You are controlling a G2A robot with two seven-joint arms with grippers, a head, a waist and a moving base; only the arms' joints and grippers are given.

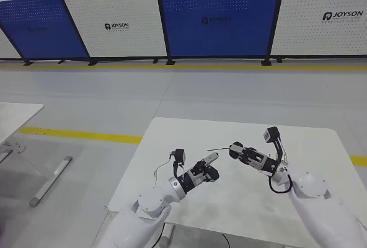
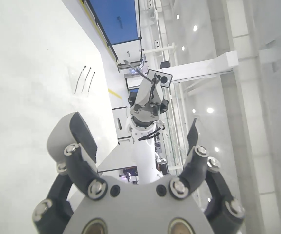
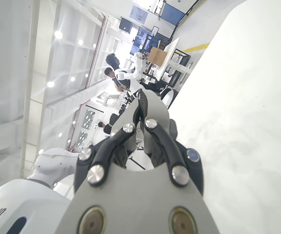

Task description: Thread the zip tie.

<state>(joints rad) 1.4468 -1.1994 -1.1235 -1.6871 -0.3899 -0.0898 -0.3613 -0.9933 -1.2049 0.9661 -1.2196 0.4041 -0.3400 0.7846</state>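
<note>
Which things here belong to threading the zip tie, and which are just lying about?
Job: thin black plastic zip tie in the shut right gripper; open left gripper.
Lying about: three other black zip ties on the white table.

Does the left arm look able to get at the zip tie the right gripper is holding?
Probably yes: the left gripper is open and faces the zip tie, whose free end sticks out of the shut right gripper, with nothing between them.
</note>
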